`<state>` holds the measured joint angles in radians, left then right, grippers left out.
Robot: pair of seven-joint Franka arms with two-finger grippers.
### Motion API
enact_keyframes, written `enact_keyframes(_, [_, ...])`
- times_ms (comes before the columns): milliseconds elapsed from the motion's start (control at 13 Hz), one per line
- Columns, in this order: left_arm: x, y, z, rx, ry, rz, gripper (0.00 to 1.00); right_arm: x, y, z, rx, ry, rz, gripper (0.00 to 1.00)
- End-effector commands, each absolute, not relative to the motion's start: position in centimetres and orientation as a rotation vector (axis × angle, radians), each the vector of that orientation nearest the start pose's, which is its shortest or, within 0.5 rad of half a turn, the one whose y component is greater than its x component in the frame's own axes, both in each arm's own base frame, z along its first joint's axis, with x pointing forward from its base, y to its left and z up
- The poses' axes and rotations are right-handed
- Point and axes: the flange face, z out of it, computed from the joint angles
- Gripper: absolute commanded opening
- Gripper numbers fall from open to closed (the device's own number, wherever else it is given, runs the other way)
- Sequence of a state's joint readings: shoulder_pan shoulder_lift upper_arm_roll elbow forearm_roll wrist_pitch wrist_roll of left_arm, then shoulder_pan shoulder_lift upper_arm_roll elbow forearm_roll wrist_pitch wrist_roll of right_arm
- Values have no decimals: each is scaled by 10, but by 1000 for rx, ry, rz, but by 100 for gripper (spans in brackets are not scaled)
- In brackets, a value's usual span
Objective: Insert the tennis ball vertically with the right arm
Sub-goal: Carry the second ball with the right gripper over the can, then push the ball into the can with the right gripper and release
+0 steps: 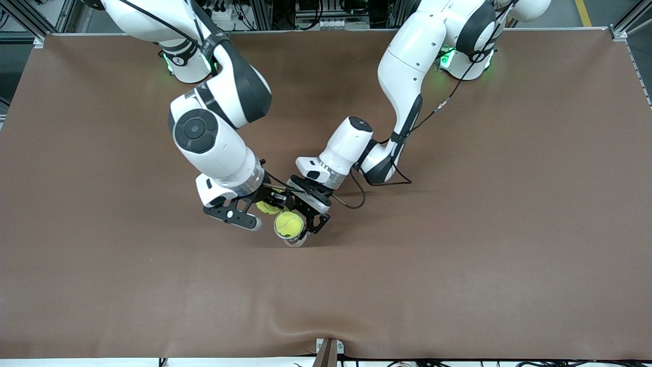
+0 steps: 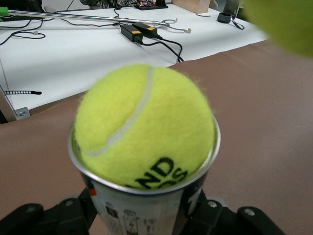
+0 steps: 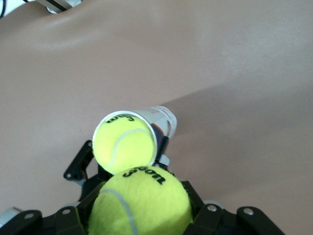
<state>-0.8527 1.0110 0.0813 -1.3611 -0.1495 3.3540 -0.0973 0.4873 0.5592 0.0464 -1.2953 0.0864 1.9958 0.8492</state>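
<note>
Item: tennis-ball can [image 1: 294,239], clear-walled with a metal rim and a printed label, held tilted in the air near the middle of the brown table [image 1: 509,229].

- Left gripper [image 1: 305,224]: is reaching down from the left arm [image 1: 402,76] and is clamping the can's wall between its black fingers [image 2: 29,218], just below the rim. In the left wrist view the can [image 2: 146,205] is rising up between both fingers.
- Ball in the can [image 1: 289,224]: a yellow-green tennis ball is sitting in the can's mouth, its upper half showing above the rim. Black lettering is showing on it in the left wrist view [image 2: 144,125]; the right wrist view is showing the same ball [image 3: 123,147] filling the opening.
- Right gripper [image 1: 260,209]: is hanging from the right arm [image 1: 214,137] just beside the can, toward the right arm's end of the table. It is gripping a second tennis ball [image 1: 268,206] between its fingers [image 3: 73,215].
- Second tennis ball: in the right wrist view it [image 3: 142,203] is bearing black print and a figure 3, and is held in the air close to the can's rim, off to one side of the opening, apart from the ball in the can. Its blurred edge [image 2: 283,22] is showing at a corner of the left wrist view.
</note>
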Motion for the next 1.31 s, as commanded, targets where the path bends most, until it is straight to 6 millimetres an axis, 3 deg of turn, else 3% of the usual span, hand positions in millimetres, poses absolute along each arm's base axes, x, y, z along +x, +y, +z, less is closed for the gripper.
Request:
enact_keyframes(0, [553,-547,226,-3032,922,-1573,74,645,374,423,-2942,538,-164,8])
enact_keyframes(231, [553,-547,226,-3032,922,-1573,74,649,382,408,-2922,566,-201,8])
enact_keyframes(617, [553,-547,226,-3032,922,-1573,74,648,394,403,-2894,569,-232,7])
enact_keyframes(926, [553,-547,226,-3032,922,-1573,74,650,399,391,-2881,564,-249,16])
enact_keyframes(1003, [553,-547,226,-3032,922,-1573,74,650,400,390,-2880,561,-250,26])
enact_keyframes(1080, [553,-547,226,-3032,922,-1573,74,650,400,385,-2884,562,-246,56])
enact_keyframes(1234, [553,-547,226,-3032,922,-1573,74,652,399,384,-2879,563,-255,82])
